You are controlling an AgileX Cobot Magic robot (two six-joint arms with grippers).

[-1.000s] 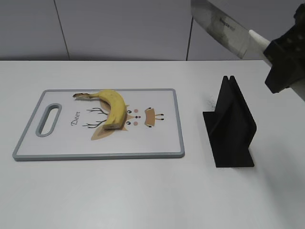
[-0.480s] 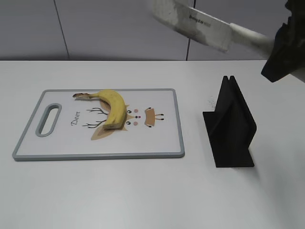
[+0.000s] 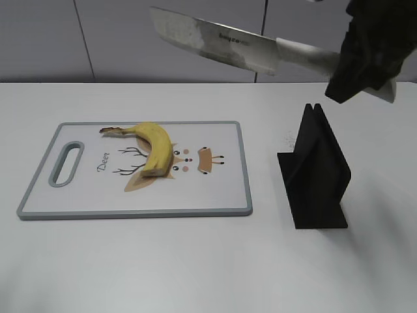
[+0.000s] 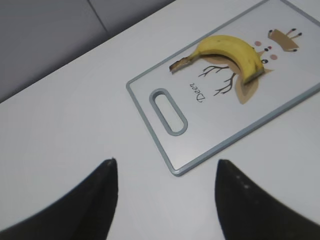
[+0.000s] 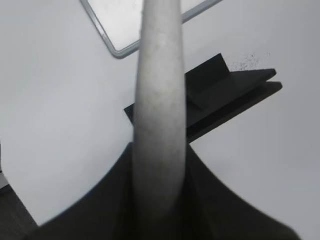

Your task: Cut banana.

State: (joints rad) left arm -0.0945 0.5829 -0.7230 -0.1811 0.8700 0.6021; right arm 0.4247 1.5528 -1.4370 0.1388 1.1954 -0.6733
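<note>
One steel cleaver point(image 3: 221, 45) clenched in right gripper point(image 3: 365, 55), airborne at the yellow banana's point(image 3: 153, 147) 2 o'clock; left gripper point(image 4: 162, 200) released.

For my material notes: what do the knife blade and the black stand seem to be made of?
The knife blade looks like steel: grey and smooth with a dull sheen, held in the right end effector. The black stand seems matte plastic, with flat, even, unreflective surfaces, though painted metal is possible.

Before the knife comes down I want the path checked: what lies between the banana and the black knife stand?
In the exterior view, only the cutting board with its printed deer face, then bare table, separates the banana from the knife stand.
</note>
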